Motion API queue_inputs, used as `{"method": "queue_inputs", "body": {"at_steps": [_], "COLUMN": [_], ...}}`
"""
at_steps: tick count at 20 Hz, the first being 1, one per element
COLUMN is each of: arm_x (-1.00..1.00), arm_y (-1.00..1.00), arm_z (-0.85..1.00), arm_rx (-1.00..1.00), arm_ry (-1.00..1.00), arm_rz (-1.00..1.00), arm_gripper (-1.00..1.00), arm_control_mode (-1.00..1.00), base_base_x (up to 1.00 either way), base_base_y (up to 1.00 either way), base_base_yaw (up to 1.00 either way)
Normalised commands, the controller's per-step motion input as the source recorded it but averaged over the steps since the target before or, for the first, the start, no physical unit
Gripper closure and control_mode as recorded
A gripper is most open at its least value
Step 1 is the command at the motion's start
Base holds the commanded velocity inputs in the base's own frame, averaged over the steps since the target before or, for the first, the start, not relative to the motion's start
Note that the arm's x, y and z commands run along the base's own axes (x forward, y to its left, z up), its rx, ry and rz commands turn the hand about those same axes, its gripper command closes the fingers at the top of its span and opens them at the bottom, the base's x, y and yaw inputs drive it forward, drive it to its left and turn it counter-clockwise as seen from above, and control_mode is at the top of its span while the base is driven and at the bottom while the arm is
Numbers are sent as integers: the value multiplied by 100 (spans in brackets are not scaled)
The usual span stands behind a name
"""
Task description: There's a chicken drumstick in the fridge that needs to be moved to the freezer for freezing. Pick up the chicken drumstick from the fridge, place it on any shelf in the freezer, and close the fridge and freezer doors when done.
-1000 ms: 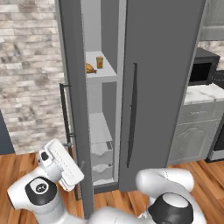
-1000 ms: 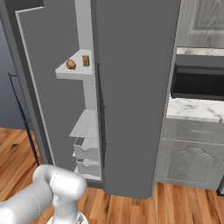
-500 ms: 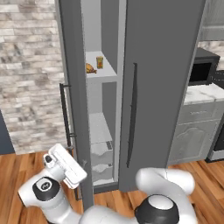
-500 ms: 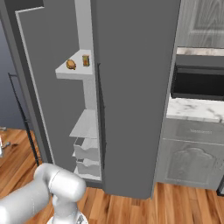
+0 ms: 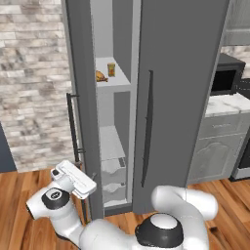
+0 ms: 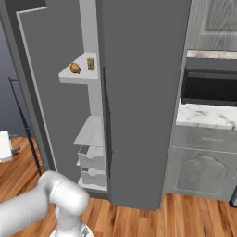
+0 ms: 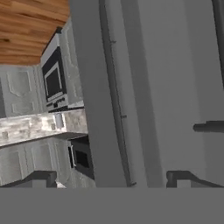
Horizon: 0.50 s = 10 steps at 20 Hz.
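Honestly, my open, empty fingers (image 7: 109, 177) could scrape the tall dark grey door (image 5: 80, 112); golden-brown lumpy drumstick (image 5: 101, 76) sits on the pale shelf's (image 5: 118, 83) front edge.

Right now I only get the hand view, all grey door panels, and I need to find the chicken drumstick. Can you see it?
Observer: Yes. The chicken drumstick lies on an upper shelf in the open compartment, beside a small orange carton.
Operator: Where is the hand relative to it?
Observer: The hand is far below that shelf, low beside the open door's bar handle, fingers apart and empty.
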Motion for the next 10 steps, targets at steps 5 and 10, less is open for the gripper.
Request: {"method": "queue_inputs", "body": {"at_steps": [5,10], "arm_x": [44,33], "arm_y": [0,0], "arm_z": [-29,-30], "arm_rx": [-7,-6], "arm_ry": [15,8], "arm_rz": [0,0], "arm_gripper": [-100,-100], "arm_control_mode": [-100,-100], "base_base_x": [0,0], "base_base_y": [0,0], "base_base_yaw": [0,0]}}
